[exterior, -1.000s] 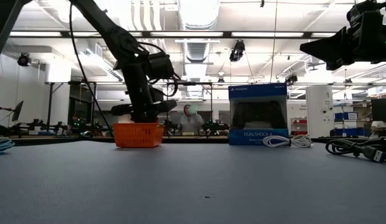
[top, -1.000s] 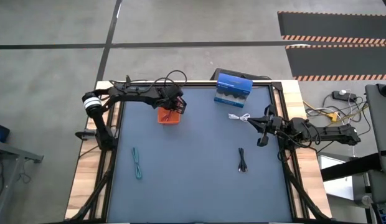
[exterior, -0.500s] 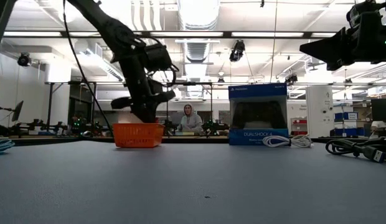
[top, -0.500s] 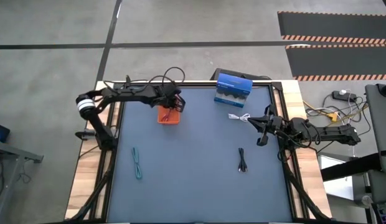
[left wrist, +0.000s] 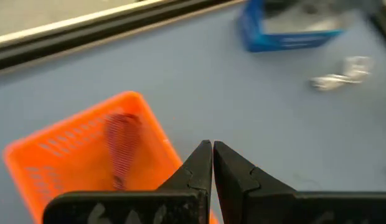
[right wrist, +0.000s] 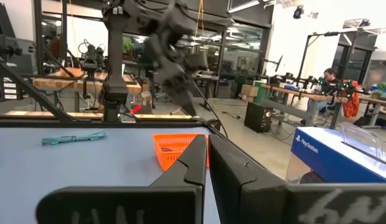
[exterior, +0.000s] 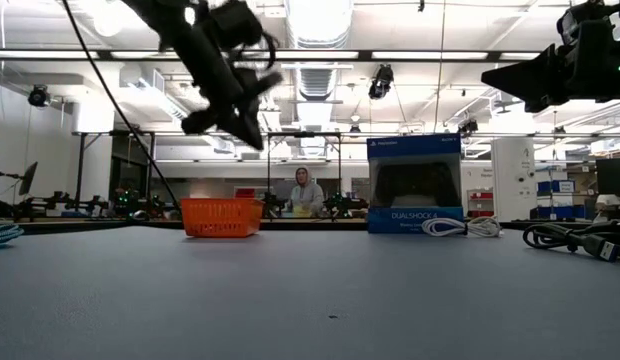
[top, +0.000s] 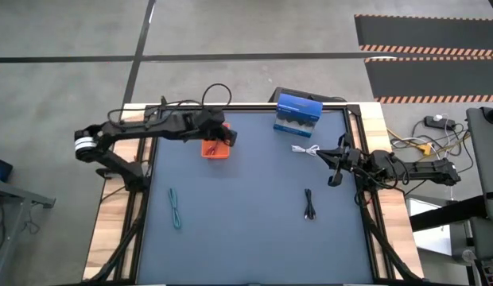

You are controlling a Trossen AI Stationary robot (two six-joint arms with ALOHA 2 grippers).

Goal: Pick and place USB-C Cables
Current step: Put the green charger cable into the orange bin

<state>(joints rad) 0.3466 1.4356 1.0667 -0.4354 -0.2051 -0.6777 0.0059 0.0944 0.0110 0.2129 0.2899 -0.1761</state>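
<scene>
The red USB-C cable (left wrist: 121, 149) lies folded inside the orange basket (top: 215, 148). My left gripper (top: 227, 137) is shut and hangs well above the basket (exterior: 221, 216), seen raised in the low view (exterior: 248, 130). The white cable (top: 306, 149) lies on the mat in front of the blue box (top: 298, 114). The black cable (top: 309, 204) lies nearer the right front, the teal-green cable (top: 176, 209) at the left front. My right gripper (top: 326, 159) is shut and held in the air beside the white cable, near the table's right edge.
The blue box (exterior: 414, 185) stands at the table's far edge, right of the basket. The table's frame rails run along the mat's left and right sides. Loose wires lie off the table's right edge. A person sits far back in the room.
My left gripper has risen straight up out of the orange basket and now hangs high above it, tipped to a slant. Its arm's shoulder has swung toward the table's left. The red cable has stayed in the basket.
</scene>
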